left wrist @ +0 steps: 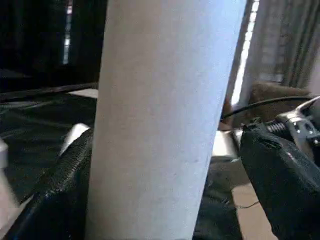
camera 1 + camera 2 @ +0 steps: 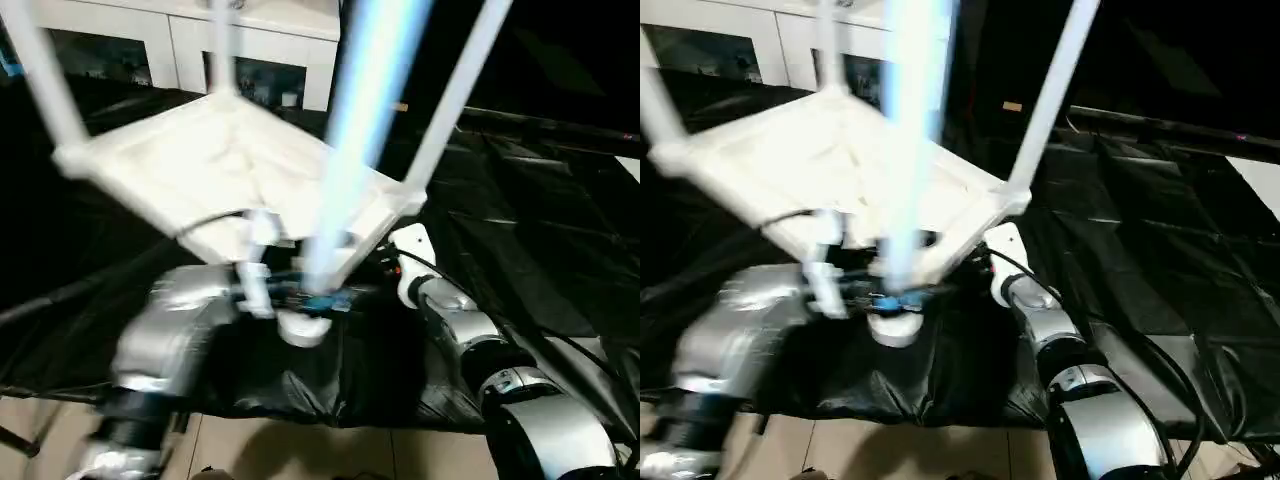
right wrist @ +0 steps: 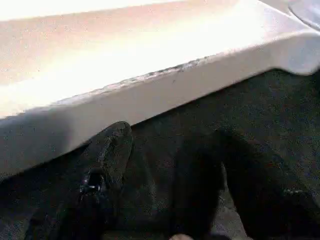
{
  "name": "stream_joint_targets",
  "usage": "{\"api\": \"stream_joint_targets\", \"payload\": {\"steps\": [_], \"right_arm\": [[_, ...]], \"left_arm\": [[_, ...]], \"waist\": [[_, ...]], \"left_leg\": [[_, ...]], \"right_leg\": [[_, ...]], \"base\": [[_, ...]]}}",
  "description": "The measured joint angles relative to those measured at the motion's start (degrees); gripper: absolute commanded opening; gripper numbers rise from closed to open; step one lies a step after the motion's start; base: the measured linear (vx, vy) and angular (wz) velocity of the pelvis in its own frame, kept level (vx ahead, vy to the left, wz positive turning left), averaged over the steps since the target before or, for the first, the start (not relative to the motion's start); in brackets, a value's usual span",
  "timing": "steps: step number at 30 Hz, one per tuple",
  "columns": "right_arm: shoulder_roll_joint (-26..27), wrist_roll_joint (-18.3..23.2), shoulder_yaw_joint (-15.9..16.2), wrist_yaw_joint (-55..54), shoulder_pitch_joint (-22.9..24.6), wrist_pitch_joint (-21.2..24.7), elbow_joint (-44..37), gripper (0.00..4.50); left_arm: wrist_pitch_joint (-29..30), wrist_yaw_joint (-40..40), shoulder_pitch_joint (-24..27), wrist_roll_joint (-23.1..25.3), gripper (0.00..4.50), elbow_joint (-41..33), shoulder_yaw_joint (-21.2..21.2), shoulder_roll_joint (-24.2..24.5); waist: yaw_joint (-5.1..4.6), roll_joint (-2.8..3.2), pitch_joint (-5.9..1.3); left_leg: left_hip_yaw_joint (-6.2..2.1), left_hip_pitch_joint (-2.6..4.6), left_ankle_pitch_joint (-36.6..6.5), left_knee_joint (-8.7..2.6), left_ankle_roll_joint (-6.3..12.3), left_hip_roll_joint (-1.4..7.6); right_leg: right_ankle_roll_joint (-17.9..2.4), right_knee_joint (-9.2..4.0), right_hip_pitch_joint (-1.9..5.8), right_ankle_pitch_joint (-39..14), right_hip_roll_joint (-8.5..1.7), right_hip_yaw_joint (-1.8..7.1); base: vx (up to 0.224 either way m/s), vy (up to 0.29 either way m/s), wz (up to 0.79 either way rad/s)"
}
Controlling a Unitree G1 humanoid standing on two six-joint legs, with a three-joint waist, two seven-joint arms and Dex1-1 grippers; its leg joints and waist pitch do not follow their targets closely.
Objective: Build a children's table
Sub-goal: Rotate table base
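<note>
Leg point(image 1: 160, 120) of stiff, light, smooth plastic is between the open left gripper point(image 1: 165, 165) fingers, while the right gripper point(image 3: 165, 175) state cannot be told.

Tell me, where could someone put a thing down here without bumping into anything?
The black sheet lies bare to the right of the upturned table top, beyond the robot's right arm. It is crowded near the robot: the left gripper is open around a leg at the top's near corner, and other legs stand up around it.
</note>
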Motion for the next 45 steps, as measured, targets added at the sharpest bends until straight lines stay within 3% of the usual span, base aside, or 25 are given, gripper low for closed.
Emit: {"api": "stream_joint_targets", "payload": {"steps": [6,11,18,20,24,29,30,34,35,38,41,45], "right_arm": [[-0.2,-0.2,-0.5,-0.6,-0.3,-0.1,0.7,3.08],[-0.4,-0.2,-0.7,-1.1,-0.3,-0.8,0.9,3.08],[-2.5,0.4,-2.0,-0.5,0.3,-1.7,1.2,3.08],[-3.1,0.5,-2.3,0.0,0.6,-1.9,1.0,3.08],[-7.6,0.7,-2.9,4.4,2.7,-2.4,-0.5,3.08],[-15.8,0.8,-2.4,16.0,7.6,-3.5,-8.3,3.08],[-17.6,0.8,-1.8,19.1,9.4,-3.6,-10.9,3.08],[-20.3,2.0,0.4,27.6,13.3,-3.1,-18.7,3.08],[-21.1,2.3,0.8,29.4,14.3,-2.8,-20.6,3.36],[-25.2,3.9,1.7,35.3,17.9,-0.3,-29.3,3.43],[-29.9,5.5,1.6,39.7,21.0,3.6,-36.1,3.81],[-35.3,9.1,1.7,46.6,27.0,11.0,-48.0,4.1]], "left_arm": [[-4.3,1.4,-5.0,4.5,4.42,6.7,-4.6,-6.0],[-9.8,5.6,-9.6,8.3,4.42,14.7,-6.0,-8.3],[-14.4,9.1,-12.2,11.5,4.42,21.8,-6.2,-10.7],[-15.6,9.1,-12.6,11.9,4.42,23.0,-6.4,-11.0],[-16.3,5.0,-15.0,11.9,4.42,25.8,-6.7,-6.8],[-17.8,-6.3,-17.0,13.6,4.42,30.7,-7.9,2.4],[-18.7,-8.4,-17.7,14.2,4.26,32.5,-8.2,3.7],[-22.2,-11.3,-20.4,17.1,4.15,38.2,-9.5,5.4],[-23.0,-11.4,-21.4,17.8,3.94,39.8,-10.0,5.3],[-25.1,-11.7,-24.7,19.9,3.83,45.2,-11.5,5.3],[-26.2,-11.7,-27.0,21.6,3.48,49.2,-12.1,5.8],[-27.0,-14.1,-29.6,23.4,3.15,55.5,-12.6,5.6]], "waist": [[-0.44,0.05,0.02],[-0.73,0.34,0.06],[0.27,0.99,0.13],[0.48,1.28,0.16],[0.58,1.89,0.16],[0.01,2.06,0.27],[0.1,2.07,0.28],[0.2,2.09,0.3],[0.29,2.09,0.3],[1.13,2.13,0.33],[1.75,2.12,0.33],[2.03,2.13,0.34]], "left_leg": [[-0.01,-0.01,0.0,0.04,0.0,0.01],[-0.05,-0.08,0.0,0.05,0.0,0.01],[-0.05,-0.09,0.0,0.08,0.02,-0.01],[-0.05,-0.1,0.0,0.11,0.02,-0.03],[-0.04,-0.07,0.0,0.12,0.03,-0.05],[-0.06,-0.1,0.0,0.09,0.03,-0.14],[-0.08,-0.1,0.0,0.09,0.03,-0.15],[-0.08,-0.12,0.0,0.13,0.09,-0.14],[-0.08,-0.14,0.0,0.14,0.1,-0.13],[-0.09,-0.14,-0.1,0.14,0.14,-0.13],[-0.08,-0.09,-0.1,0.12,0.19,-0.08],[-0.08,-0.1,-0.2,0.1,0.29,0.0]], "right_leg": [[0.0,0.0,0.0,0.0,0.01,0.0],[0.0,0.03,0.0,0.0,0.01,-0.05],[0.0,-0.02,0.01,0.0,-0.04,-0.06],[0.0,-0.02,0.03,0.0,-0.07,-0.06],[0.0,0.04,0.03,0.0,-0.08,-0.04],[0.0,0.02,0.02,0.0,0.02,-0.07],[0.0,-0.01,0.03,0.0,0.01,-0.09],[-0.1,-0.09,0.06,0.0,-0.06,-0.09],[-0.1,-0.11,0.06,0.0,-0.09,-0.09],[-0.1,-0.16,0.11,0.0,-0.1,-0.1],[-0.1,-0.23,0.18,0.0,-0.09,-0.11],[0.0,-0.5,0.29,0.0,-0.07,-0.18]], "base": [[0.0,0.0,0.0],[0.0,0.0,0.0],[0.0,0.0,0.0],[0.0,0.0,0.0],[0.0,0.0,0.0],[0.0,0.0,0.0],[0.0,0.0,0.0],[0.0,0.0,0.0],[0.0,0.0,0.0],[0.0,0.0,0.0],[0.0,0.0,0.0],[0.0,0.0,0.0]]}}
